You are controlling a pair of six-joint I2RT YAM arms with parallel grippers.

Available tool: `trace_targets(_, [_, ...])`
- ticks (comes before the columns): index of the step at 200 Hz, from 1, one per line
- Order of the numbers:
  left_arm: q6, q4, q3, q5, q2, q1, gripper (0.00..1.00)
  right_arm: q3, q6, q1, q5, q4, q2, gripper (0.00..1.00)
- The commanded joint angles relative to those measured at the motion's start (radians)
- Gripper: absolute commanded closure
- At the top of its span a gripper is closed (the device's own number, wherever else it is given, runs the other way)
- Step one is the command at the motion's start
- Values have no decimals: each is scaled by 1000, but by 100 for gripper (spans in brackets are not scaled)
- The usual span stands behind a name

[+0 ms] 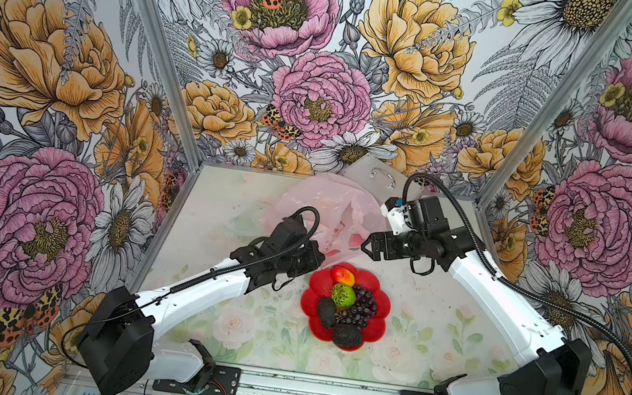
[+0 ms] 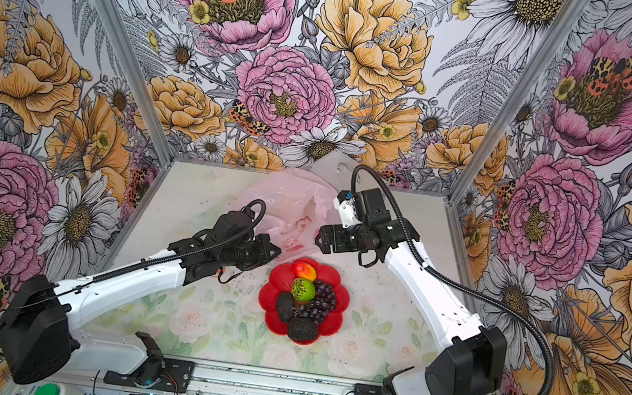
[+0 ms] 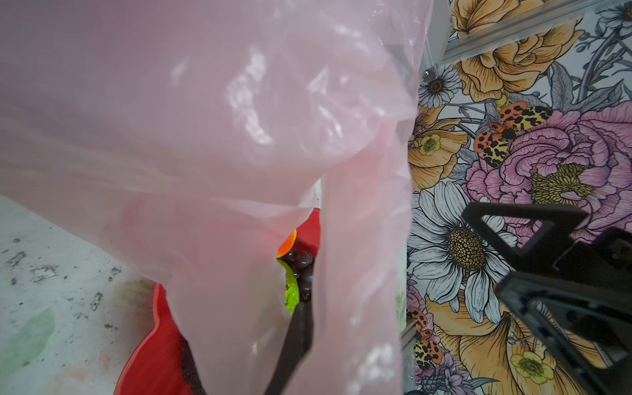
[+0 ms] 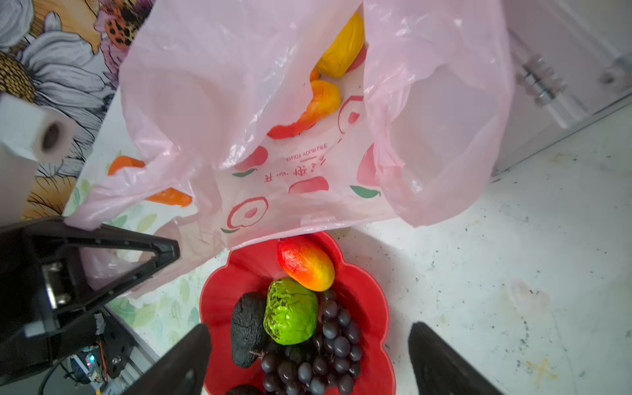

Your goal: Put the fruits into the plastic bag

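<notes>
– Pink plastic bag (image 3: 239, 119) film hangs right over the left wrist lens. Has the left gripper (image 1: 317, 257) got hold of it?
– Yes. Its jaws are closed fully on the bag's edge. In the right wrist view, one of its black fingers (image 4: 164, 249) has pink plastic bunched against it.
– And the right gripper (image 4: 307, 328)?
– Spread wide, with nothing held. It points down at the red plate (image 4: 369, 301) and touches none of the fruit.
– Which fruit lies by it?
– Seen between its fingers are a lime (image 4: 290, 311) and grapes (image 4: 335, 349), with an avocado (image 4: 248, 328) touching the lime on the side toward the left gripper. A mango (image 4: 306, 263) is the fruit closest to the bag. A second avocado (image 1: 347, 335) sits on the side of the plate farthest from the bag.
– Where is the bag from there?
– Just ahead of the right gripper, its mouth open toward it and its lower lip overlapping the plate's rim. Deep inside lie a yellow fruit (image 4: 342, 48) and an orange-red fruit (image 4: 318, 102), close together.
</notes>
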Motion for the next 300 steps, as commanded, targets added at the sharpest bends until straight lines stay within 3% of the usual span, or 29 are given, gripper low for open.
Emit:
trace_targets(1, [11,24,-14,-22,-23,0,100,22,-30,69,54,-64,52,8])
trace_targets(57, [4,19,-47,-31,-62,2,100,30,-1,152,68,-63,182,9])
trace_targets(300, [-21,-38,-138,-46,-222,45,100,231,-48,172,143,-63,581,12])
